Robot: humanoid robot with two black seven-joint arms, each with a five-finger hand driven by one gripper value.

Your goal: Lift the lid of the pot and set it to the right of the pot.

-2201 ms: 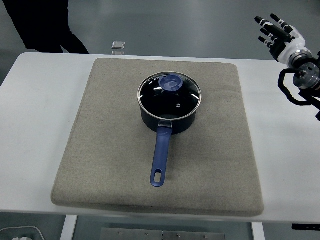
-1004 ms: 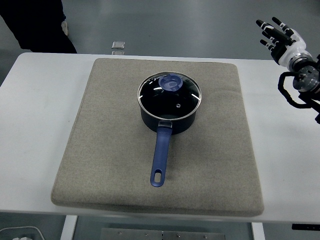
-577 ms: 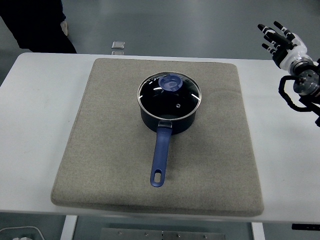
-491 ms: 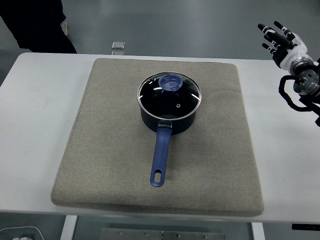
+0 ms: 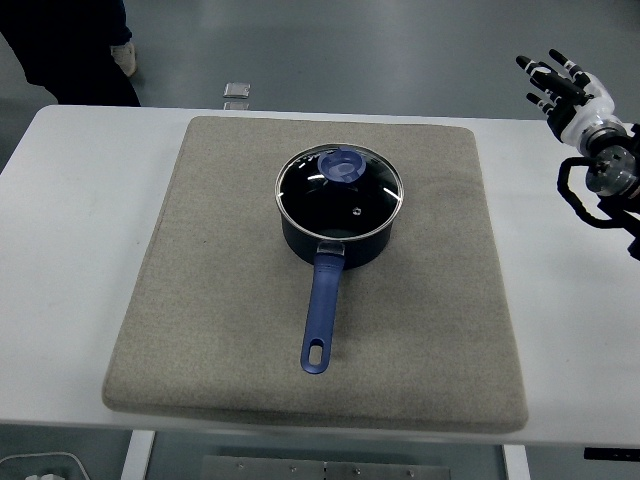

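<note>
Nearest the table's (image 5: 70, 300) front edge, the pot's blue handle (image 5: 320, 318) is pointing toward that edge across the grey mat (image 5: 200, 300). The pot (image 5: 336, 236) is sitting at the mat's middle, the glass lid (image 5: 340, 187) lying closed on it, its blue knob (image 5: 343, 165) toward the far rim. Beyond, past the table's far right corner, the right hand (image 5: 566, 86) is hovering in the air, fingers spread and holding nothing. It is sinking slightly compared with a moment ago; pot and lid are unmoved. At the top left, a person's dark clothing (image 5: 70, 45) is showing.
</note>
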